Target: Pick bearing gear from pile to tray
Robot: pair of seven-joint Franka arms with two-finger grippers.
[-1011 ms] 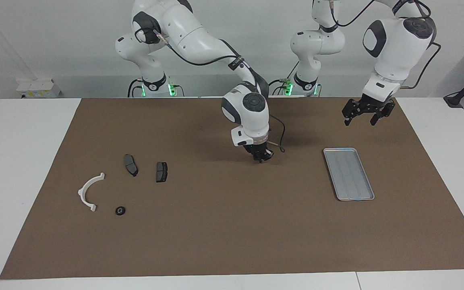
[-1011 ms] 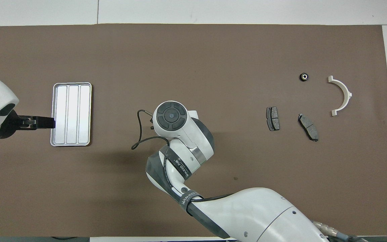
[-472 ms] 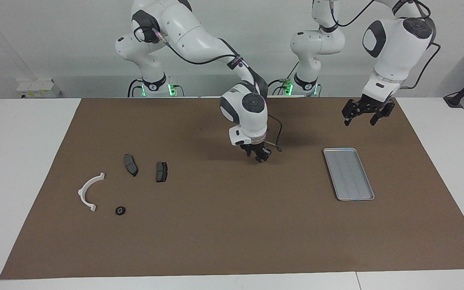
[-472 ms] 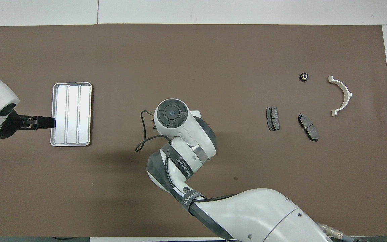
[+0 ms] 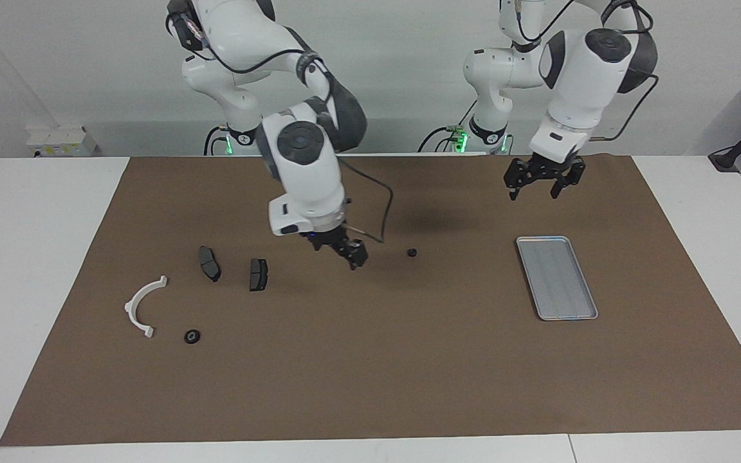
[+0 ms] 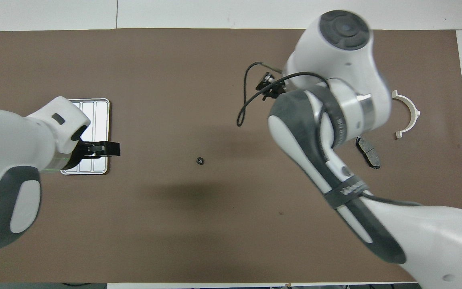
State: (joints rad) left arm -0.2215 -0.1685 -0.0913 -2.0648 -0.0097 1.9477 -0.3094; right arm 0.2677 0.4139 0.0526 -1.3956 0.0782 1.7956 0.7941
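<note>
Jaws of the left gripper (image 5: 544,182) spread wide, holding nothing; jaws of the right gripper (image 5: 350,253): cannot tell whether open or shut.

One small black round gear (image 5: 412,252) loose on the brown mat (image 5: 370,373), mid-desk, touching neither gripper. Just beside it, toward the right arm's end of the desk, the right gripper well above the mat and pointing down, with a black cable looping off its wrist. Well apart from the gear, toward the left arm's end, the silver tray (image 5: 557,278), flat on the mat with nothing in it. Left gripper up in the air by the tray's end nearest the robots; seen from overhead (image 6: 112,148), covering that corner of the tray (image 6: 98,105), with the gear (image 6: 200,161) alone on open mat.

Toward the right arm's end, the rest of the pile: two dark pads (image 5: 209,263) (image 5: 258,274) side by side but apart; farther from the robots, a white arc (image 5: 142,305) and a second black round piece (image 5: 192,335) near the arc's end. From overhead, only one pad (image 6: 368,151) and the arc (image 6: 409,114) showing past the right arm. White desk (image 5: 36,257) bare around the mat.
</note>
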